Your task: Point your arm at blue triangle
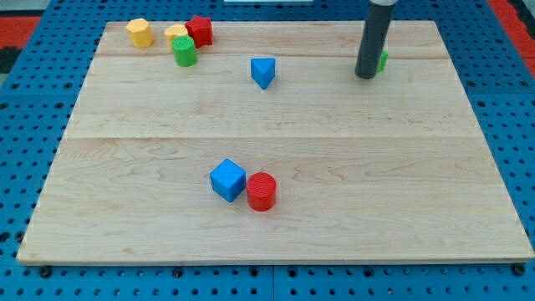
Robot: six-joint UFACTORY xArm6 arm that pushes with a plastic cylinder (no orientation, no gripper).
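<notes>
The blue triangle (263, 72) lies on the wooden board (276, 125) near the view's top, a little left of centre. My tip (365, 76) stands to the right of it, well apart, at about the same height in the view. The rod partly hides a small green block (383, 60) just behind it.
At the view's top left sit a yellow block (140, 33), a second yellow block (175, 34), a red block (200, 30) and a green cylinder (185, 52), close together. Near the bottom centre a blue cube (227, 180) touches a red cylinder (262, 191).
</notes>
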